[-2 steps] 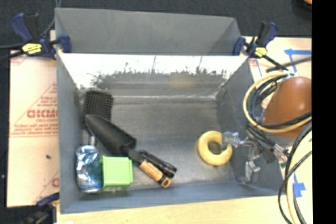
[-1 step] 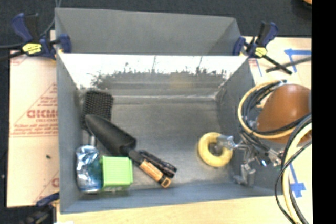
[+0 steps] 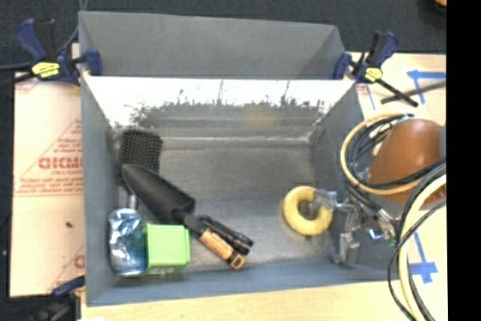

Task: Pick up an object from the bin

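A yellow ring (image 3: 305, 211) lies on the bin floor towards the right. My gripper (image 3: 336, 225) is low in the bin's right front corner, just right of the ring. It stands open: one fingertip (image 3: 325, 199) is at the ring's right edge and the other is nearer the front wall, with nothing between them. I cannot tell whether the near fingertip touches the ring.
At the left lie a black brush (image 3: 150, 177), a green block (image 3: 167, 246), a crinkled blue and silver packet (image 3: 125, 240) and a black and orange trowel (image 3: 219, 237). The arm's orange cover and cables hang over the right wall.
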You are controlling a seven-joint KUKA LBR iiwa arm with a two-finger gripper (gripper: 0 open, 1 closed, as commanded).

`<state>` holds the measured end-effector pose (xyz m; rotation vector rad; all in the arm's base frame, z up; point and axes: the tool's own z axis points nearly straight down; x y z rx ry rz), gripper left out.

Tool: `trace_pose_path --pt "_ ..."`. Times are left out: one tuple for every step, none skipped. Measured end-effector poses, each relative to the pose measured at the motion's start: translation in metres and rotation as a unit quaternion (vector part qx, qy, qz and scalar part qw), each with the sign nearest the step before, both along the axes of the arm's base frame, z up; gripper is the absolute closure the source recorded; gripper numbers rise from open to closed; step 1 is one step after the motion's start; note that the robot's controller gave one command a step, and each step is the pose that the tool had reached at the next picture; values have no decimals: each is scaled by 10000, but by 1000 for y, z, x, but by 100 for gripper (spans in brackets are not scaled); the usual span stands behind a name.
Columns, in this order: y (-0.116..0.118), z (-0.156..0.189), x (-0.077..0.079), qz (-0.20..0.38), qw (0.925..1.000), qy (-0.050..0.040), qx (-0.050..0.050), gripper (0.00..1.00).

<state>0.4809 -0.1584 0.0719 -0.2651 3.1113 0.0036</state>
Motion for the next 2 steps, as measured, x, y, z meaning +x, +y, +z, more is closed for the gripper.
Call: trace_pose_path --pt "2 2 1 1023 9947 -40 -42 0" --pt "2 0 2 43 10000 -31 10 100"
